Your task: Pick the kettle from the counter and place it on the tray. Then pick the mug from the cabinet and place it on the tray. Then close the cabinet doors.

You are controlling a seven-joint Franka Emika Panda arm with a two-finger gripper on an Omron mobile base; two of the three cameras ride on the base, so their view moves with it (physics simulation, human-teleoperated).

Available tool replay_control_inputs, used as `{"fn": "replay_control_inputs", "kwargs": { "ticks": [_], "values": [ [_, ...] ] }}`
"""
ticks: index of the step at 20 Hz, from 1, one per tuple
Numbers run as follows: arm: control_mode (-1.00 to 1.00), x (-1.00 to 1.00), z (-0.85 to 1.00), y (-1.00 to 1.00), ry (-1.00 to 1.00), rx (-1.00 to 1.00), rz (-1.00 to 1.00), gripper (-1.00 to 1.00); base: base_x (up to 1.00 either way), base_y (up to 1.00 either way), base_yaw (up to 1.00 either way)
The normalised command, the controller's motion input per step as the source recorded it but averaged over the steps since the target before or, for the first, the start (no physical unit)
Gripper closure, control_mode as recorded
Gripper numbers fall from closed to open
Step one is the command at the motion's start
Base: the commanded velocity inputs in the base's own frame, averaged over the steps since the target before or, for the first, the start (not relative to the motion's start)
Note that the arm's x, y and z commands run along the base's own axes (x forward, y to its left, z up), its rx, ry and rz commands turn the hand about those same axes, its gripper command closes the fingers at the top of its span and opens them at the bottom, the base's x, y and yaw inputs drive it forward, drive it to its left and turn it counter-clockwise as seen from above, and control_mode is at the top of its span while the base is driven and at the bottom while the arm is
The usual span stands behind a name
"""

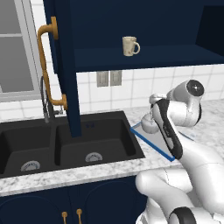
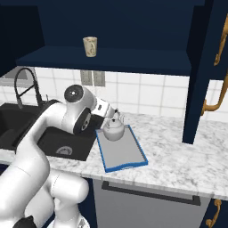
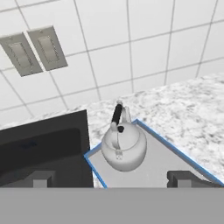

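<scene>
No lettering can be read on any surface in this kitchen. The robot's gripper [image 3: 112, 178] hangs with its fingertips [image 3: 43, 178] spread wide and empty, set apart on either side of the silvery kettle [image 3: 124, 148] and touching nothing. The kettle stands upright at the far corner of the blue-rimmed tray [image 2: 129, 160], which lies on the speckled marble counter [image 2: 178, 153] just beside the black double sink [image 1: 65, 144]. The cream mug [image 1: 130, 46] sits on the shelf of the navy wall cabinet [image 1: 144, 57], whose cabinet doors [image 1: 65, 78] stand open.
</scene>
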Motion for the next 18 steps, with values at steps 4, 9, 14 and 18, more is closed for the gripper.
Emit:
{"fn": "replay_control_inputs", "kwargs": {
  "ticks": [4,9,14,18],
  "values": [
    [-1.0,-0.43,0.29,0.14,0.0,0.01,0.0,-1.0,0.0,0.0,0.0],
    [-1.0,-0.38,0.4,0.1,-0.01,0.0,0.0,-1.0,0.0,0.0,0.0],
    [-1.0,-0.39,0.55,0.03,-0.09,-0.07,0.01,-1.0,0.0,0.0,0.0],
    [-1.0,-0.3,0.71,0.08,-0.06,-0.07,0.0,-1.0,0.0,0.0,0.0]
  ]
}}
